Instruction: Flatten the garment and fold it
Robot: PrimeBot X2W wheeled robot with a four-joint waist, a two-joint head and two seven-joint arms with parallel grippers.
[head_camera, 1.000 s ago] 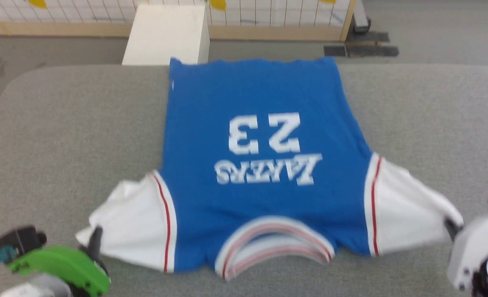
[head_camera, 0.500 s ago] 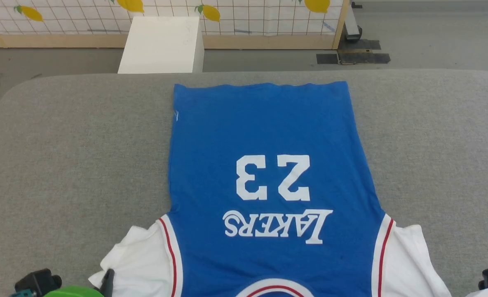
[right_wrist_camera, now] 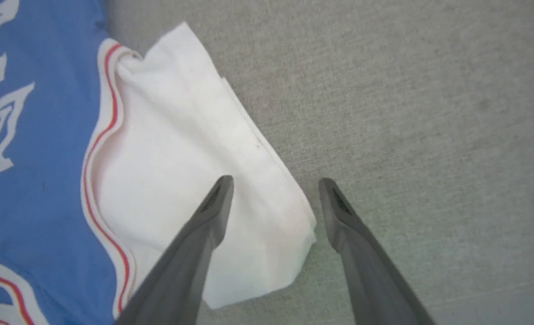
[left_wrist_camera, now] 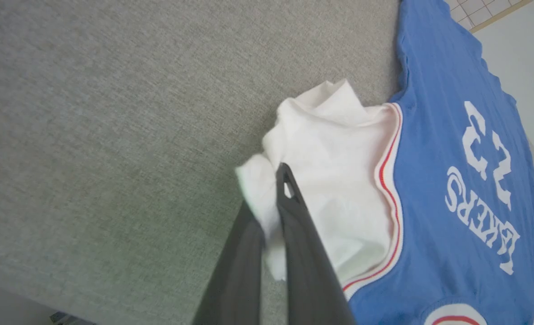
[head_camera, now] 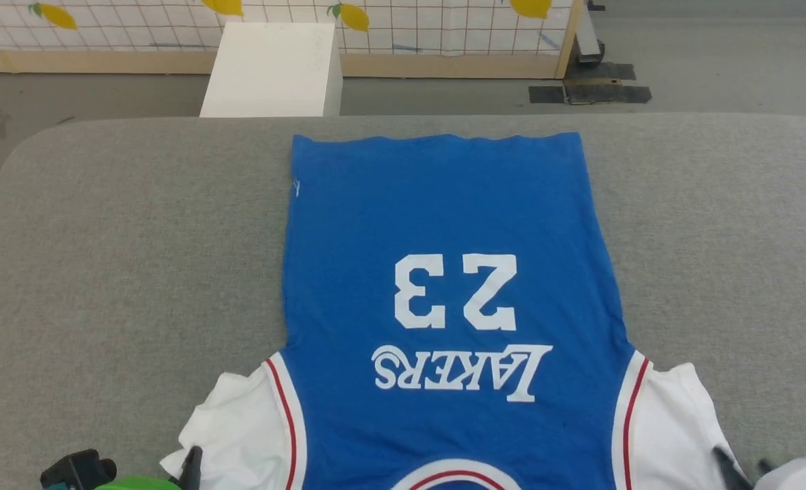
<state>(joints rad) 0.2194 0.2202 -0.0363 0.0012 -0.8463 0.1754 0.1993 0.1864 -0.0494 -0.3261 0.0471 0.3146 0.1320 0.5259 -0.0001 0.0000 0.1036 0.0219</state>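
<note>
Across the grey bench [head_camera: 103, 238], the blue garment [head_camera: 444, 204] is laid flat, number upward, collar at the near edge. Its white left sleeve [left_wrist_camera: 330, 180] is gripped in the clenched left pincer [left_wrist_camera: 267, 194]. The right pincer [right_wrist_camera: 276, 185] is released, fingers spread over the right sleeve [right_wrist_camera: 181, 149] edge.

The right gripper [right_wrist_camera: 276, 182] is hanging over the grey table [right_wrist_camera: 407, 90] with its jaws standing wide apart. One finger [right_wrist_camera: 206, 221] is crossing over the white sleeve [right_wrist_camera: 168, 149] of the shirt [right_wrist_camera: 37, 135]. The other is pointing over bare table just beside the sleeve's end. Whether either is touching cannot be told. The sleeve is lying flat, and its end corner is sitting between the fingertips. Red trim [right_wrist_camera: 86, 180] is running along the seam, and white lettering [right_wrist_camera: 1, 126] is showing at the left edge.
</note>
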